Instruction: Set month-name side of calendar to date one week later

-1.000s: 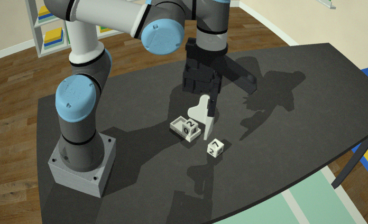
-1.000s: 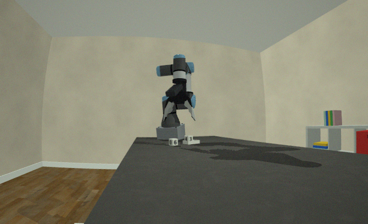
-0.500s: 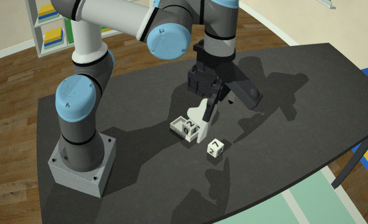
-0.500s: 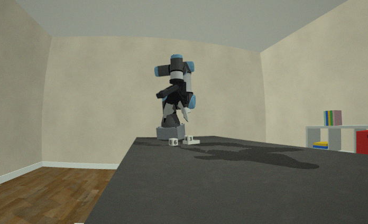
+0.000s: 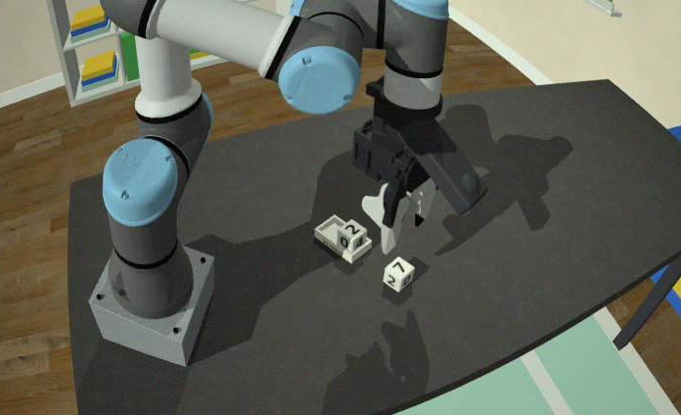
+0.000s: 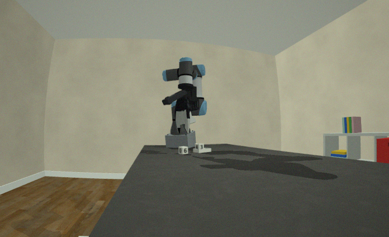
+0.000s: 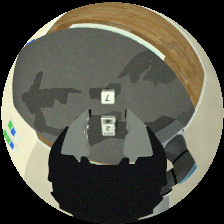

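Shelving with stacked yellow, blue and pale green pieces stands at the far left of the top view, beyond the dark table. Next comes the arm's metal base, then the calendar tray, its lettering too small to read. One cube sits flat in its right end, 2 on top, 0 above the lettering, 4 around the corner. Farther right, the gripper hangs above the tabletop, fingers partly spread and pinching nothing. Just beside the tray, apart from it, the loose cube lies flat on the table, 7 up, 2 and 0 on the sides.
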